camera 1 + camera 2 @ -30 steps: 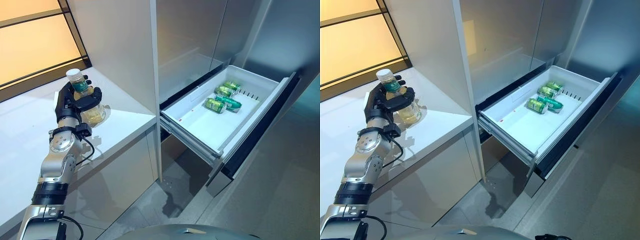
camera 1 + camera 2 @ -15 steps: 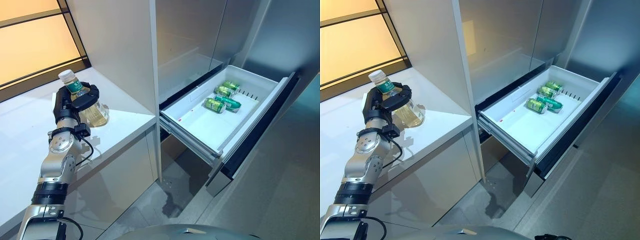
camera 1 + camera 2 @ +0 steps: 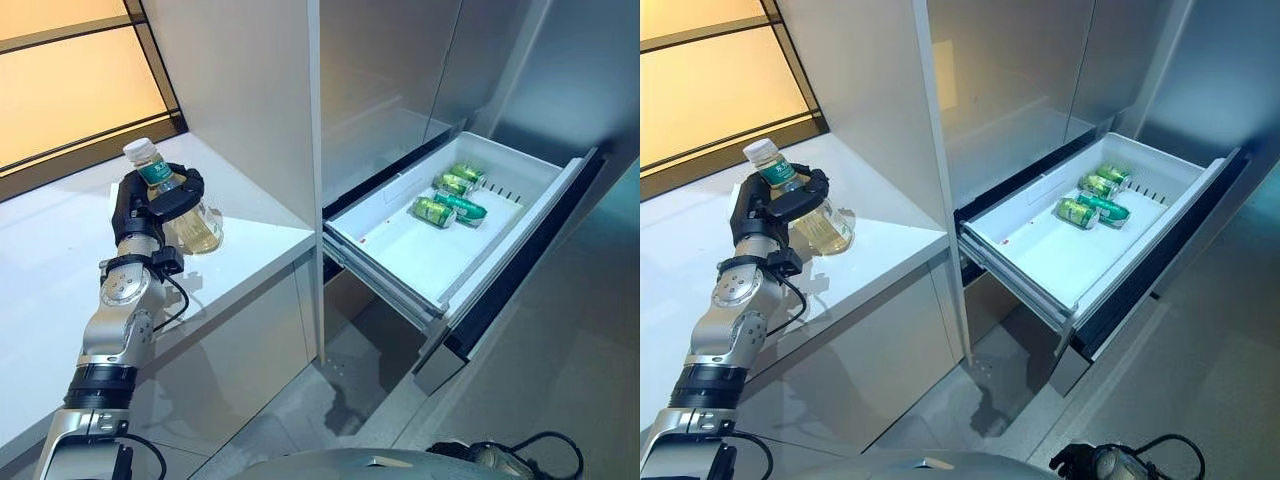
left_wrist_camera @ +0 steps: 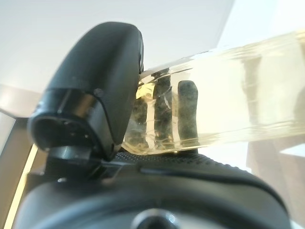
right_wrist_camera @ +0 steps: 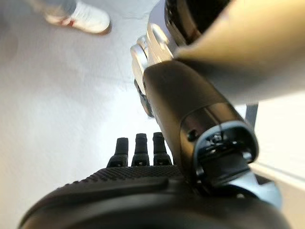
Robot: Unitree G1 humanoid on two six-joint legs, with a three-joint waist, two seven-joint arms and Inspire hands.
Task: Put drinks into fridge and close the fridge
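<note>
A clear bottle of pale yellow drink [image 3: 192, 226], with a green label and white cap, leans with its cap toward the left over the white counter [image 3: 50, 270]. My left hand [image 3: 138, 208] is shut on it, thumb and fingers curled round its upper body. In the left wrist view the thumb [image 4: 95, 81] lies across the bottle [image 4: 233, 90], and the fingers [image 4: 187, 107] show through the liquid. The fridge drawer [image 3: 400, 262] stands pulled out at the right, with several green cans [image 3: 433, 211] lying at its far end. My right hand [image 5: 138, 179] hangs over the floor, fingers straight, holding nothing.
A tall grey fridge panel [image 3: 240, 90] rises between the counter and the drawer. The drawer's dark front [image 3: 520, 260] juts into the grey floor area. A person's white shoe [image 5: 81, 16] shows on the floor in the right wrist view.
The bottle stood upright in my left hand a second ago; now it leans, cap to the left and base swung right. The camera has shifted slightly.
</note>
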